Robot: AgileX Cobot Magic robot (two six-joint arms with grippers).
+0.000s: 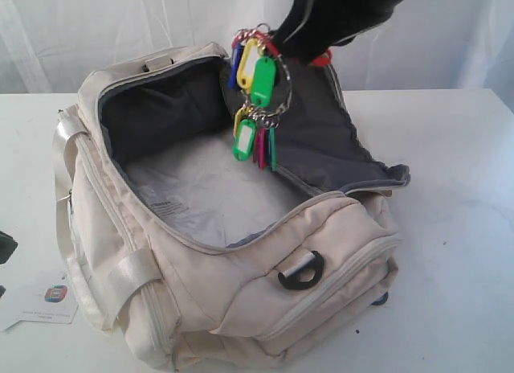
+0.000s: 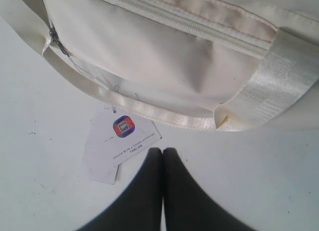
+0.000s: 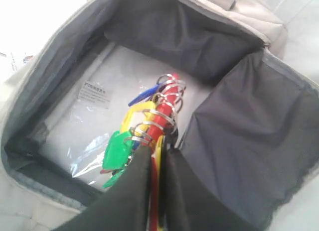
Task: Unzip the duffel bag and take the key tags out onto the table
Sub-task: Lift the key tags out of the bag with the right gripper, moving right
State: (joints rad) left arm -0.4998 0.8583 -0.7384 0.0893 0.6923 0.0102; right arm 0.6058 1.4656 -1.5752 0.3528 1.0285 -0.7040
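You are clamping the key tags [image 1: 255, 108] in your right gripper [image 3: 158, 154], the bunch dangling long-axis-down over the open bag [image 1: 217, 301] at upper centre, bare table [image 1: 458, 172] lying frame-right, while your left gripper [image 2: 162, 159] is sitting closed at far left.

Left gripper [image 2: 162, 151]: two matte black fingers [image 2: 142, 196], wide at the base and tapering to narrow rounded tips. Right gripper [image 3: 159, 151]: same build, with plain black tapered fingers [image 3: 129, 196]. In the exterior view the right arm [image 1: 345, 10] is black with a glossy sheen and blurred edges.
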